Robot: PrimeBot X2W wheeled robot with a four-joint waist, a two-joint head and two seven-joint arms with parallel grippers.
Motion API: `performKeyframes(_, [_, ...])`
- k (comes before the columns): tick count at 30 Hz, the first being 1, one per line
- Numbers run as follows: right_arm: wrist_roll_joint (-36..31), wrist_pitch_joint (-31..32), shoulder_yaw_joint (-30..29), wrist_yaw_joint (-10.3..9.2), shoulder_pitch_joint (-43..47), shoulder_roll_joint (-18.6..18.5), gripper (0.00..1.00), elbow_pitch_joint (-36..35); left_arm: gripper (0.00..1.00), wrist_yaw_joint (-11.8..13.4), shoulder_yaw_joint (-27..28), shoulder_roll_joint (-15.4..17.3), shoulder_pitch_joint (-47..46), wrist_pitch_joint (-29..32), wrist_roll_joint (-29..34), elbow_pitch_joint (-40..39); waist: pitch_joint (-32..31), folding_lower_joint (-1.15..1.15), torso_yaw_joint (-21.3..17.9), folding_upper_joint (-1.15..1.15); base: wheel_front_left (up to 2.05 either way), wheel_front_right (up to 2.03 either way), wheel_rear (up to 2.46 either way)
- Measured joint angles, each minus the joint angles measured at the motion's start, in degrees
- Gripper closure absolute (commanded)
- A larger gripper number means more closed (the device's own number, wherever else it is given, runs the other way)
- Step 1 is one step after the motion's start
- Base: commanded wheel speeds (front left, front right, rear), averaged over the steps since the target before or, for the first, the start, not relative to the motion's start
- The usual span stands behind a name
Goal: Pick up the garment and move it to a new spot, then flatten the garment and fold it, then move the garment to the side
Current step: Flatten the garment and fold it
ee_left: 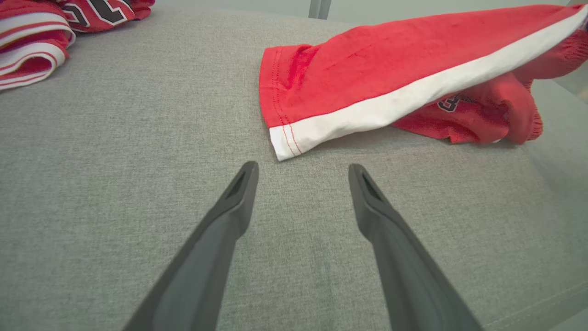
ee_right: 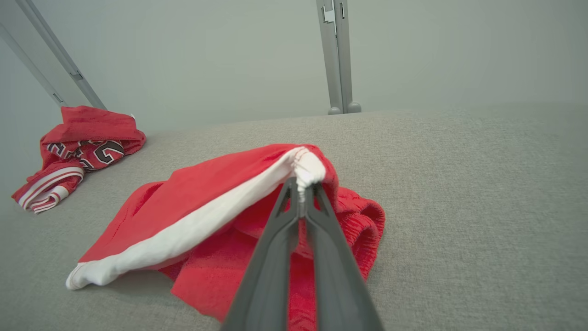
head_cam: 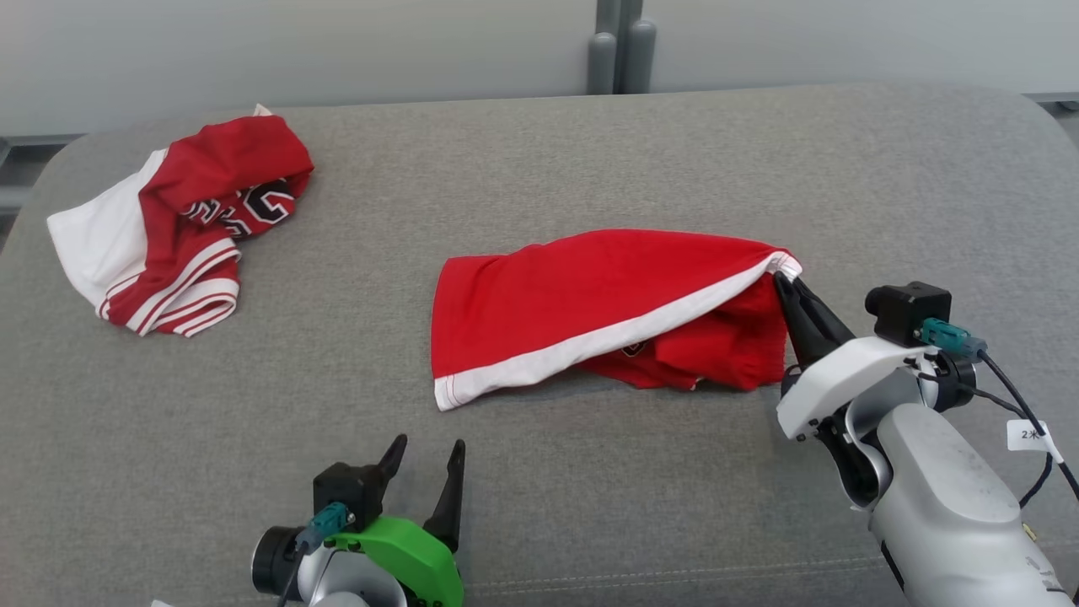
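A red garment with a white side stripe (head_cam: 590, 312) lies on the grey cushion near the middle. My right gripper (head_cam: 786, 280) is shut on its right corner by the waistband and holds that corner lifted, so the cloth drapes down to the left (ee_right: 193, 216). My left gripper (head_cam: 428, 453) stands open above the bare cushion, just short of the garment's lower left white corner (ee_left: 287, 142), not touching it. Its fingers (ee_left: 239, 193) hold nothing.
A second red and white garment with black lettering (head_cam: 181, 228) lies crumpled at the far left of the cushion (head_cam: 590, 152). A grey wall and a post (head_cam: 620, 46) stand behind the cushion's back edge.
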Motion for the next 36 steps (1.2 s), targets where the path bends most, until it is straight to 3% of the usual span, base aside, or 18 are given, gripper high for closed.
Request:
performKeyframes(12, [1.00, 0.00, 1.38, 0.01, 2.15, -0.87, 1.00, -2.87, 0.00, -2.05, -1.71, 0.45, -4.37, 3.60, 1.03, 7.75, -0.15, 0.00, -6.68, 0.00, 0.00, 0.00, 0.00])
performKeyframes(29, [1.85, -0.01, 2.76, 0.07, 2.14, -1.94, 1.00, -6.02, 0.00, -3.53, -1.03, 0.08, -10.10, 4.60, -1.72, 14.75, 4.18, 0.00, -10.25, 0.00, 0.00, 0.00, 0.00])
performKeyframes(34, [2.34, -0.01, 2.43, 0.07, 2.15, -2.13, 1.00, -6.46, 0.00, -4.99, -2.10, 0.04, -11.53, 4.08, -2.63, 15.78, 4.77, 0.00, -10.52, 0.00, 0.00, 0.00, 0.00])
performKeyframes(35, [2.36, -0.01, 2.43, 0.07, 2.15, -2.20, 1.00, -6.54, 0.01, -5.02, -2.29, 0.04, -11.60, 4.08, -2.74, 15.80, 4.86, 0.00, -10.54, 0.00, 0.00, 0.00, 0.00])
performKeyframes(36, [2.42, -0.01, 2.43, 0.07, 2.15, -2.21, 1.00, -6.67, 0.09, -5.10, -2.55, 0.04, -11.72, 4.06, -3.11, 15.81, 4.99, 0.00, -10.58, 0.00, 0.00, 0.00, 0.00])
